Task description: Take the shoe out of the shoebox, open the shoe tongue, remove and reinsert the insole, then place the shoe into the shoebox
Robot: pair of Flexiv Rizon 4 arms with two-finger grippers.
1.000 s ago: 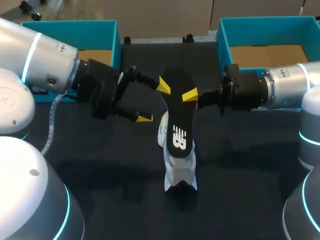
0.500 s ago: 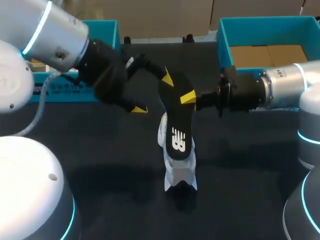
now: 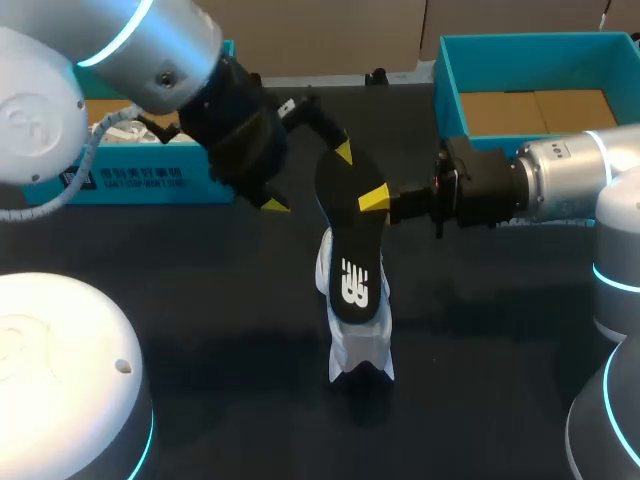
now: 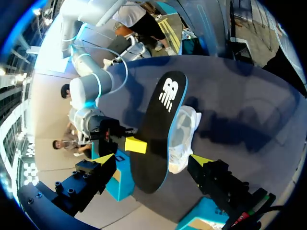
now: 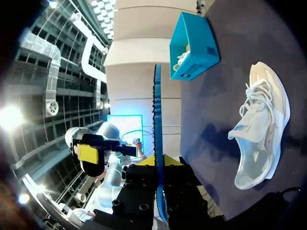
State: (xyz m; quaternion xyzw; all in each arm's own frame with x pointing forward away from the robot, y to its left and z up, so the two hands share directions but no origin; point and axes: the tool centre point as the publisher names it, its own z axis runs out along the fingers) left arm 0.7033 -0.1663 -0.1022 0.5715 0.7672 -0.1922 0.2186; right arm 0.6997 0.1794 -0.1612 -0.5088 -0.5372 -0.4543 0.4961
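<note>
We're looking down at a dark matte table (image 3: 500, 340) filling most of the scene. We're also spotting one small black knobby bit (image 3: 254, 78) sitting at its far edge and another (image 3: 378, 75) further along. We can't tell what they are.

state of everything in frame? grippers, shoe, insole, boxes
insole: out of the shoe, held in the air above it
white shoe: on the table, outside the boxes
right gripper: shut on the insole
left gripper: open, not gripping the insole
right shoebox: open
left shoebox: open
</note>
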